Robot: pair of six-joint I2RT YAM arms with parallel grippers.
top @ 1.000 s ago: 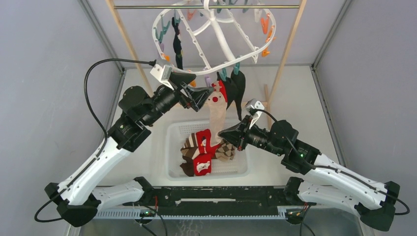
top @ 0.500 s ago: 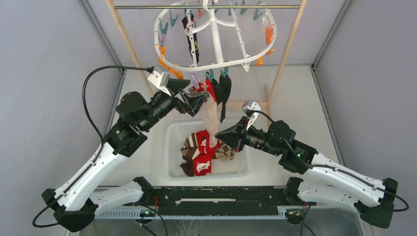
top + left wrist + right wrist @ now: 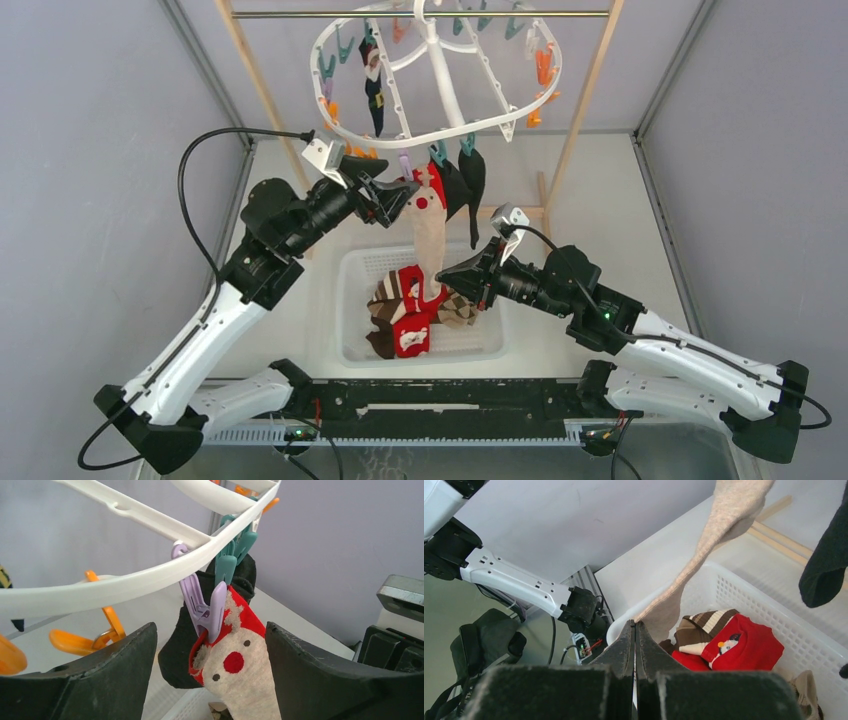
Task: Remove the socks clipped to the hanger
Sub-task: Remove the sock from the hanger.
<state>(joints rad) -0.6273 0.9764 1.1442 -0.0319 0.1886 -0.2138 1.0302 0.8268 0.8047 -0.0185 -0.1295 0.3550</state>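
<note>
Nearest me, the white perforated basket [image 3: 470, 342] on the tabletop [image 3: 600, 200] holds loose socks [image 3: 405, 310]. Above it my right gripper [image 3: 634, 625] is closed, its tips at the toe of the hanging reindeer sock [image 3: 240, 665]; whether fabric is pinched I cannot tell. My left gripper [image 3: 210, 630] gapes wide around the lilac clip [image 3: 200, 605] holding that sock to the white hanger [image 3: 440, 135], with black socks [image 3: 470, 185] clipped just beside.

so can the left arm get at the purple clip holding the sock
Probably yes: the left gripper is open, with the purple clip and the sock top between its fingers, and nothing in the way.
</note>
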